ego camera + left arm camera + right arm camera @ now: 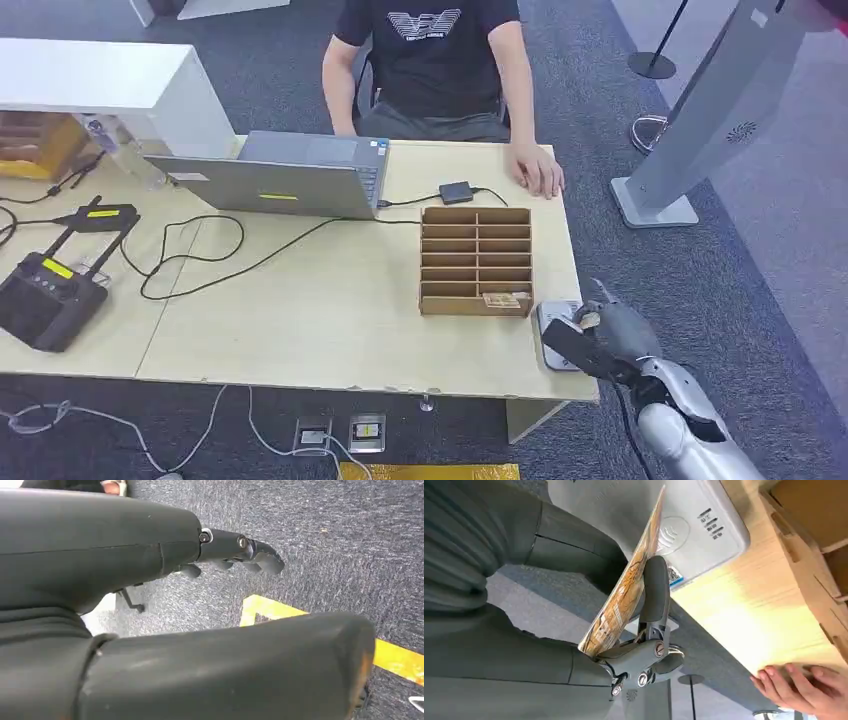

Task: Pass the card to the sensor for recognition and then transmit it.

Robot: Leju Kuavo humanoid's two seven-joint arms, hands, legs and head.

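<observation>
Hiding part of the sensor (556, 318), right hand (598, 335) grips card (626, 587).

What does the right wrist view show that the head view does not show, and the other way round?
Right wrist view alone: most of the card, seen edge-on and pinched in the right hand, and the wave symbol printed on the sensor.

Head view alone: the laptop, the whole wooden organizer with a card in one slot, and the seated person.

Both: the right hand, the sensor at the table edge, and the person's hand resting on the table.
</observation>
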